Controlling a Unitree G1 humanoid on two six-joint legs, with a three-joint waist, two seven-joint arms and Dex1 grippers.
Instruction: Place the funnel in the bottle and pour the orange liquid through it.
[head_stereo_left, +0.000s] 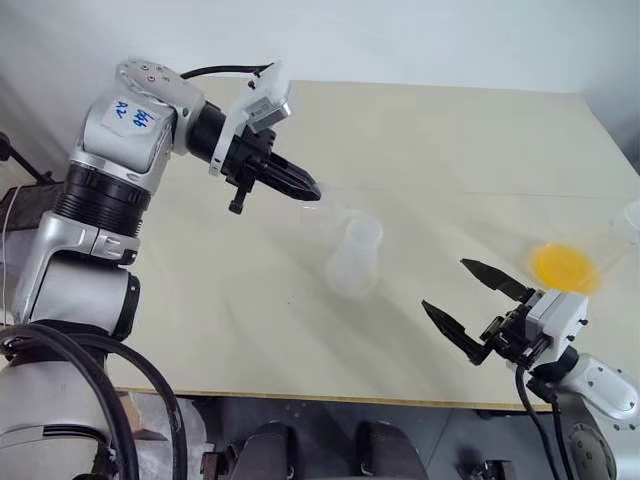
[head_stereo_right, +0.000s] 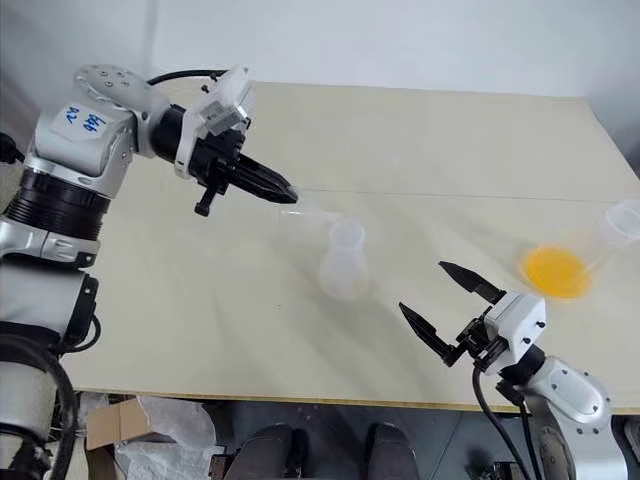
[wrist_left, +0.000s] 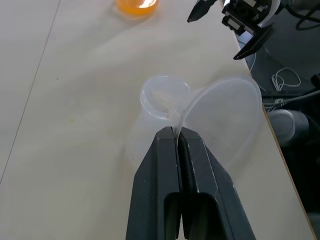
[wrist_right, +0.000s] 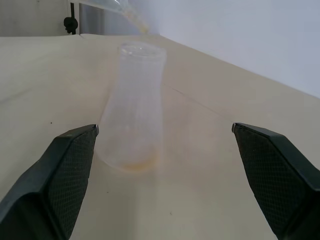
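Above table (head_stereo_left: 420, 150), we saw L gripper (wrist_left: 176, 131) pinched on funnel (wrist_left: 225, 120) rim, spout over bottle (head_stereo_left: 354, 258) mouth. R gripper (head_stereo_left: 478, 292) wide open, empty, near bottle. Orange liquid (head_stereo_left: 564, 266) in vessel far right.

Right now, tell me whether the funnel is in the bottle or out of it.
Out. The left gripper is shut on the funnel, holding it tilted above the mouth of the upright bottle, its spout not yet inside the neck.

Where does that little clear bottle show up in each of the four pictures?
Left eye view: the bottle stands mid-table.
Right eye view: mid-table too.
Left wrist view: centre, just past the shut left pincer holding the funnel.
Right wrist view: upright, centre-left.
Shared landmark: the open right pincer.
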